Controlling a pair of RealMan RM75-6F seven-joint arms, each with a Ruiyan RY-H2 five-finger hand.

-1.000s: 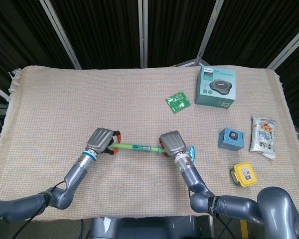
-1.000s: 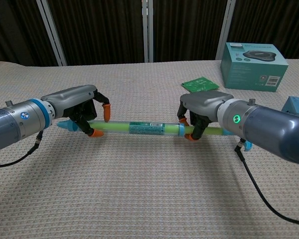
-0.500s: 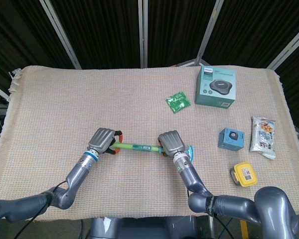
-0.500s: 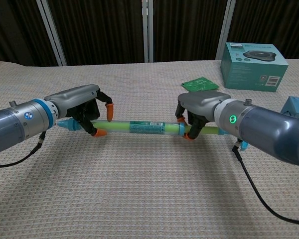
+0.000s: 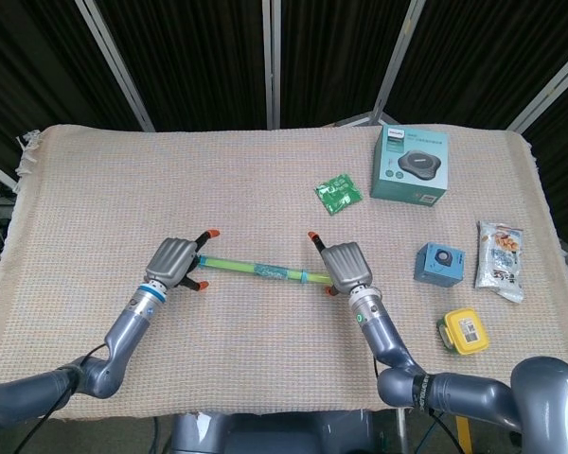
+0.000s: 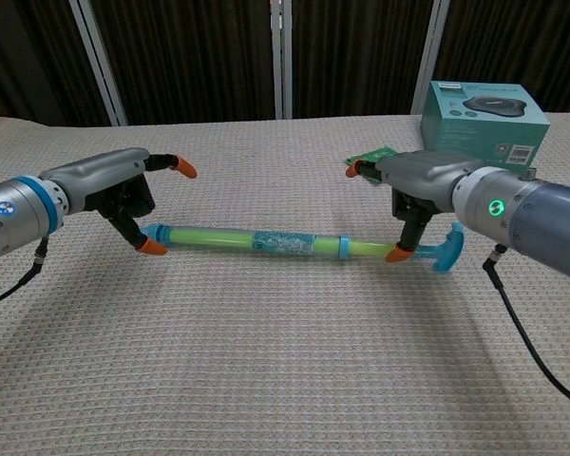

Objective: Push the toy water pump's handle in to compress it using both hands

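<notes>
The toy water pump (image 5: 256,270) is a green tube with a blue band, lying flat on the woven cloth between my two hands. In the chest view the pump (image 6: 266,239) ends in a blue T-handle (image 6: 446,249) on the right, with a short length of green rod showing. My left hand (image 6: 109,190) is at the tube's left end with its fingers spread, and one orange fingertip (image 6: 152,246) is beside the blue tip. My right hand (image 6: 423,185) hangs over the rod with its fingers apart and holds nothing. In the head view, the right hand (image 5: 346,265) hides the handle and the left hand (image 5: 170,260) sits at the other end.
A teal product box (image 5: 410,164) stands at the back right with a green packet (image 5: 337,193) beside it. A small blue box (image 5: 439,263), a snack bag (image 5: 500,257) and a yellow container (image 5: 464,331) lie to the right.
Both hands have let go of the pump and spread their fingers. They have moved apart toward the tube's two ends. The pump now lies on the cloth.
</notes>
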